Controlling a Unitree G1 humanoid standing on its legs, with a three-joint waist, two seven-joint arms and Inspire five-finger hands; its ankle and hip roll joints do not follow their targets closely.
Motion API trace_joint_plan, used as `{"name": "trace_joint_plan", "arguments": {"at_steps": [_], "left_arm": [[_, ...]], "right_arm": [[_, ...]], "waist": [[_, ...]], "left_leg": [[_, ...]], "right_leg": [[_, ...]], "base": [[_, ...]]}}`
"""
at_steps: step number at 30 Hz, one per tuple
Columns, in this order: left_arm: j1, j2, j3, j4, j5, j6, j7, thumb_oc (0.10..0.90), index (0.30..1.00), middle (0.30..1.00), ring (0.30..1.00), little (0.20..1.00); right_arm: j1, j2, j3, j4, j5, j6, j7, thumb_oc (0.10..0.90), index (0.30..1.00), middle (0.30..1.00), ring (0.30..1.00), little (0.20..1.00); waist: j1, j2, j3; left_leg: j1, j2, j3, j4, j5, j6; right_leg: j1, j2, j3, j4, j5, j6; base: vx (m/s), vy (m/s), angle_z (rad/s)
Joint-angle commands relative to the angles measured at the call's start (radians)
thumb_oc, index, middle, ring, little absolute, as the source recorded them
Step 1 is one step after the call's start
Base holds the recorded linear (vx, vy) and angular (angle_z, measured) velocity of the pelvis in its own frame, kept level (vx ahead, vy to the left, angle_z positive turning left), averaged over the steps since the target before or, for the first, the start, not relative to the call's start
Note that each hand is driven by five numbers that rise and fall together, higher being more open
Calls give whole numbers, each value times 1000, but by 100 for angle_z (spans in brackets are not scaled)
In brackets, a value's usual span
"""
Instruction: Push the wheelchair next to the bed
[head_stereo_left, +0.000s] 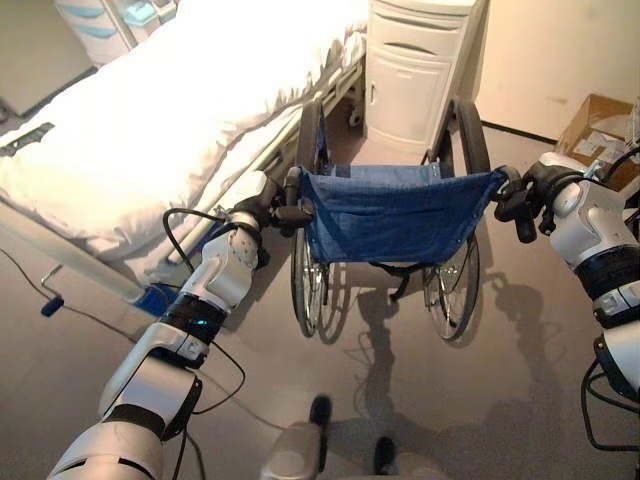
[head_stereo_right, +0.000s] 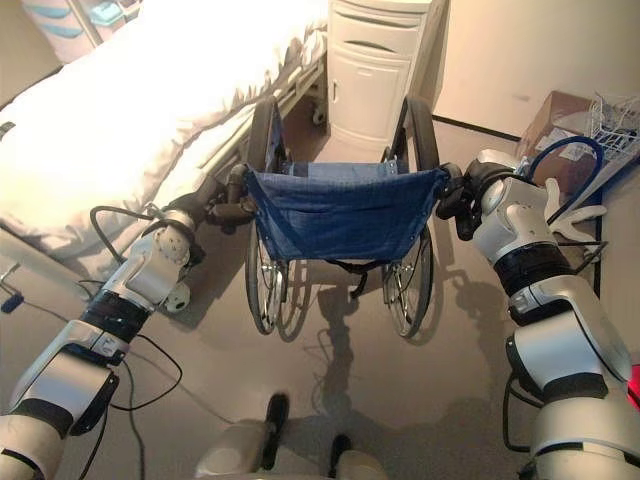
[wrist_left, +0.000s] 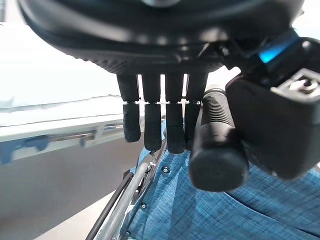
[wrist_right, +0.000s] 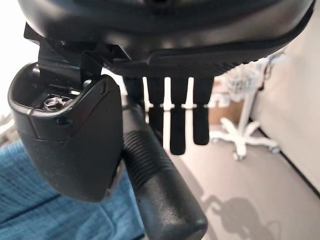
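Wheelchair (head_stereo_left: 390, 215) upright on grey floor (head_stereo_left: 480, 400), back toward the camera, blue fabric backrest (head_stereo_right: 335, 212) stretched between the two push handles. Rolling along just beside the bed (head_stereo_left: 170, 110), left big wheel close along the bed's side rail; front end pointing at a white bedside cabinet (head_stereo_left: 415, 70) against the wall. White bedding (head_stereo_right: 130, 90) rumpled over the mattress.

Left hand (head_stereo_left: 262, 205) at the left push handle (wrist_left: 217, 140). In the left wrist view: ribbed black grip lying between thumb and fingers (wrist_left: 152, 125), fingers hanging down side by side, close together and fairly straight, not wrapped around the grip; thumb bulk pressed against the grip's other side. Blue denim-like cloth just under the handle.

Right hand (head_stereo_left: 530, 195) at the right push handle (wrist_right: 160, 185). In the right wrist view: same arrangement, ribbed grip running along the thumb's inner side, fingers (wrist_right: 177, 125) straight, parallel, narrow gaps between them, pointing down past the grip rather than curled on it. Handle cradled in the crook between thumb and fingers on both sides, hands level with each other at backrest height.

Cardboard box (head_stereo_left: 595, 130) on the floor at the far right by the wall; white wheeled stand base (wrist_right: 245, 137) near it. Blue crank handle (head_stereo_left: 52, 305) sticking out low at the bed's foot end
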Motion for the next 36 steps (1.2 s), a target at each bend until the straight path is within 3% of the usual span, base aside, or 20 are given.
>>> {"name": "trace_joint_plan", "arguments": {"at_steps": [1, 3, 5, 6, 7, 9, 14, 17, 21, 25, 26, 27, 29, 32, 35, 36], "left_arm": [[64, 31, -104, 123, 94, 2, -72, 400, 300, 300, 300, 300], [54, 31, -108, 155, 86, -4, -82, 400, 300, 300, 300, 300], [39, 57, -117, 173, 100, -15, -116, 400, 300, 300, 300, 300], [38, 59, -118, 174, 100, -15, -117, 400, 300, 300, 300, 300], [15, 85, -122, 182, 110, -23, -129, 400, 300, 300, 300, 300], [-20, 96, -131, 180, 109, -18, -122, 400, 300, 300, 300, 300], [-43, 91, -140, 180, 104, -24, -105, 400, 300, 300, 300, 300], [-49, 70, -136, 176, 115, 3, -73, 400, 300, 300, 300, 300], [-24, 55, -125, 171, 135, 15, -63, 400, 300, 300, 300, 300], [10, 55, -113, 151, 142, 20, -55, 400, 300, 300, 300, 300], [25, 60, -101, 144, 143, 20, -47, 400, 300, 300, 300, 300], [28, 61, -99, 143, 141, 21, -45, 400, 300, 300, 300, 300], [48, 67, -94, 131, 110, 26, -26, 400, 300, 300, 300, 300], [61, 73, -91, 111, 78, 25, -29, 400, 300, 300, 300, 300], [57, 60, -90, 129, 71, 9, -30, 400, 300, 300, 300, 300], [49, 48, -88, 137, 73, 3, -36, 400, 300, 300, 300, 300]], "right_arm": [[-70, 59, 180, -144, -156, -281, 59, 400, 300, 300, 300, 300], [-62, 81, 193, -127, -129, -278, 57, 400, 300, 300, 300, 300], [-43, 109, 189, -101, -100, -278, 40, 400, 300, 300, 300, 300], [-41, 112, 188, -98, -99, -280, 38, 400, 300, 300, 300, 300], [-26, 136, 177, -84, -83, -277, 8, 400, 300, 300, 300, 300], [-31, 144, 171, -78, -65, -262, -20, 400, 300, 300, 300, 300], [-47, 144, 155, -39, -54, -266, -44, 400, 300, 300, 300, 300], [-73, 159, 150, -9, -68, -282, -71, 400, 300, 300, 300, 300], [-78, 160, 154, 0, -68, -298, -100, 400, 300, 300, 300, 300], [-87, 157, 159, -11, -60, -304, -103, 400, 300, 300, 300, 300], [-101, 162, 165, -7, -50, -310, -114, 400, 300, 300, 300, 300], [-104, 164, 166, -7, -51, -311, -114, 400, 300, 300, 300, 300], [-115, 170, 174, -25, -69, -313, -115, 400, 300, 300, 300, 300], [-102, 173, 174, -70, -87, -297, -107, 400, 300, 300, 300, 300], [-101, 178, 173, -76, -100, -288, -93, 400, 300, 300, 300, 300], [-92, 163, 162, -68, -93, -291, -79, 400, 300, 300, 300, 300]], "waist": [[15, -22, 90], [30, -26, 58], [64, -49, 30], [66, -51, 29], [85, -73, 20], [94, -94, 20], [101, -106, 19], [121, -131, 8], [134, -136, -9], [125, -139, -18], [106, -123, -5], [100, -120, -1], [50, -87, 40], [15, -80, 63], [3, -74, 66], [-5, -86, 52]], "left_leg": [[28, 41, 79, -86, 179, 35], [10, 22, 86, 23, 129, 54], [11, -8, 82, 77, 68, 84], [12, -10, 82, 76, 66, 86], [25, -24, 78, 66, 55, 98], [13, -44, 75, 59, 53, 103], [2, -75, 55, 46, 47, 112], [-10, -104, 49, 24, 40, 128], [-1, -123, 53, -15, 46, 146], [18, -132, 49, -34, 51, 142], [55, -120, 32, -46, 46, 135], [64, -119, 27, -48, 42, 133], [155, -116, -2, -55, -2, 138], [216, -137, -7, -44, -62, 152], [220, -141, -9, -12, -80, 155], [199, -155, -3, 58, -102, 157]], "right_leg": [[-24, -13, -79, 122, 51, 34], [-6, -40, -113, 145, 21, 35], [15, -75, -142, 180, 6, 62], [15, -78, -144, 183, 6, 65], [17, -97, -164, 190, 25, 91], [11, -111, -170, 178, 56, 107], [0, -134, -168, 166, 107, 114], [18, -164, -167, 169, 186, 127], [18, -150, -159, 244, 218, 133], [-18, -130, -141, 198, 209, 127], [-120, -125, -137, 141, 207, 119], [-136, -126, -138, 139, 204, 118], [-304, -133, -109, 88, 279, 114], [-370, -151, -93, 9, 368, 128], [-367, -128, -85, 42, 351, 119], [-337, -117, -73, 52, 324, 123]], "base": [[476, 320, -113], [516, 298, -77], [423, 179, -20], [357, 120, -3], [247, 80, -2], [213, 117, -25], [140, 117, -15], [116, 150, 16], [127, 145, 10], [123, 7, 6], [123, -70, -10], [220, -125, -17], [265, -139, -28], [358, -206, 15], [225, -210, 69], [251, -270, 117]]}}
